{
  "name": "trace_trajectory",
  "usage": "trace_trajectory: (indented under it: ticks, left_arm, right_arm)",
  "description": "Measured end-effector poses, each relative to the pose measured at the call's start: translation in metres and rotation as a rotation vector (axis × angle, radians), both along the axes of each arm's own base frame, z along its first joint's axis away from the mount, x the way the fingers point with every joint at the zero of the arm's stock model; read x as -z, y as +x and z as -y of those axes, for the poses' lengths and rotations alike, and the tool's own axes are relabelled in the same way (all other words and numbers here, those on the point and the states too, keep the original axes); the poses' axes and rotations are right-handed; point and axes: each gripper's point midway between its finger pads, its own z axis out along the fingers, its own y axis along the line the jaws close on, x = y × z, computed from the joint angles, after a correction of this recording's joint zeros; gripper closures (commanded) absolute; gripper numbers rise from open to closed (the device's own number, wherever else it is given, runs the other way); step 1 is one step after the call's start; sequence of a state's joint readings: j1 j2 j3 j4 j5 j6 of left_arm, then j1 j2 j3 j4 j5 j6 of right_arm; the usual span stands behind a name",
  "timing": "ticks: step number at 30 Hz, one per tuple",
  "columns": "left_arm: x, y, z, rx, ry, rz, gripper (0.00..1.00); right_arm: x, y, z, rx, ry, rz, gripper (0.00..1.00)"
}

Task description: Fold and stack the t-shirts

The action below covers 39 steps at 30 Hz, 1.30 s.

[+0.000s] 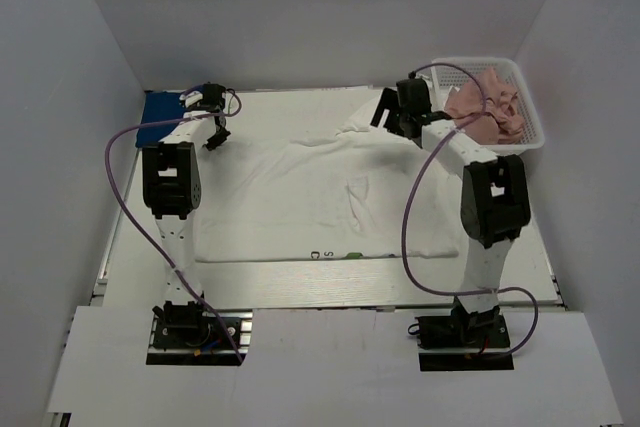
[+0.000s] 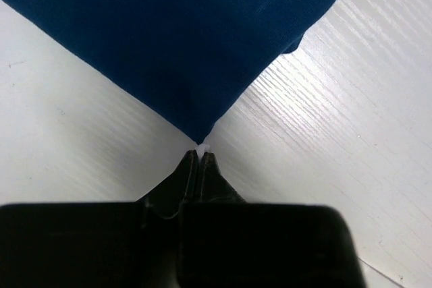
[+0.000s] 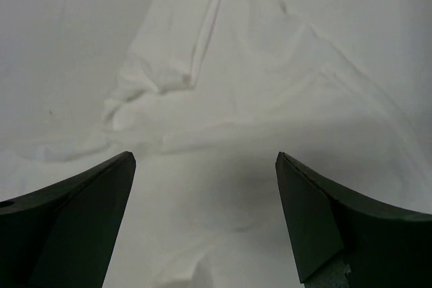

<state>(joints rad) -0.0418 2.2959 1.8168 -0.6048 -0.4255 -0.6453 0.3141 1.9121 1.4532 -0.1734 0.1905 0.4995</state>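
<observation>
The white t-shirt [image 1: 320,197] lies spread over the middle of the table, with a bit of print showing at its near edge. The royal-blue t-shirt [image 1: 160,115] lies folded at the far left corner. The dusty-pink t-shirt [image 1: 487,112] is bunched in the basket. My left gripper [image 1: 215,135] is shut; in the left wrist view its tips [image 2: 200,153] sit just short of a corner of the blue shirt [image 2: 182,38], with a tiny white speck between them. My right gripper [image 1: 385,107] is open and empty just above the white shirt's far right part [image 3: 223,85], the jaws wide apart [image 3: 206,156].
A white mesh basket [image 1: 530,97] stands at the far right corner. White walls close in the table at the back and on both sides. Purple cables loop from both arms.
</observation>
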Motion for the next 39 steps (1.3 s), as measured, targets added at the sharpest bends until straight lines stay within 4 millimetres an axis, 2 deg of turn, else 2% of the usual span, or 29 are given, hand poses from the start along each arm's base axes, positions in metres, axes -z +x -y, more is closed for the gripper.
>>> trace_trajectory:
  ticks: [3, 5, 10, 14, 17, 20, 23, 26, 33, 37, 39]
  left_arm:
    - [-0.001, -0.001, 0.0, -0.001, -0.001, -0.001, 1.0]
    - [-0.001, -0.004, 0.001, 0.001, -0.004, -0.004, 1.0]
    - [-0.001, -0.013, 0.003, 0.017, -0.015, -0.005, 1.0]
    - [-0.001, -0.018, 0.005, 0.038, -0.021, -0.002, 1.0]
    - [-0.002, -0.02, 0.007, 0.054, -0.024, -0.001, 1.0]
    - [-0.005, -0.02, 0.008, 0.065, -0.019, 0.005, 1.0]
    - [-0.009, -0.017, 0.01, 0.082, -0.012, 0.018, 1.0]
    - [-0.012, -0.014, 0.01, 0.092, -0.006, 0.031, 1.0]
    - [-0.015, -0.01, 0.01, 0.111, 0.005, 0.044, 1.0]
    - [-0.018, -0.007, 0.011, 0.119, 0.005, 0.058, 1.0]
    - [-0.019, -0.006, 0.012, 0.123, 0.003, 0.063, 1.0]
  right_arm:
    - [-0.006, 0.042, -0.007, 0.024, 0.001, 0.049, 0.1]
    - [-0.004, 0.072, -0.009, 0.043, -0.003, 0.082, 0.1]
    - [0.025, 0.134, -0.006, 0.056, -0.012, 0.13, 0.1]
    - [0.055, 0.164, 0.003, 0.051, 0.004, 0.157, 0.1]
    - [0.072, 0.177, 0.009, 0.054, 0.017, 0.178, 0.1]
    - [0.074, 0.191, 0.012, 0.059, 0.045, 0.224, 0.1]
    - [0.07, 0.202, 0.008, 0.05, 0.096, 0.265, 0.2]
    - [0.073, 0.209, 0.003, 0.038, 0.146, 0.294, 0.37]
    - [0.073, 0.217, -0.006, 0.025, 0.216, 0.342, 0.61]
    - [0.064, 0.222, -0.006, 0.027, 0.22, 0.386, 0.8]
    - [0.059, 0.224, -0.006, 0.024, 0.218, 0.412, 0.96]
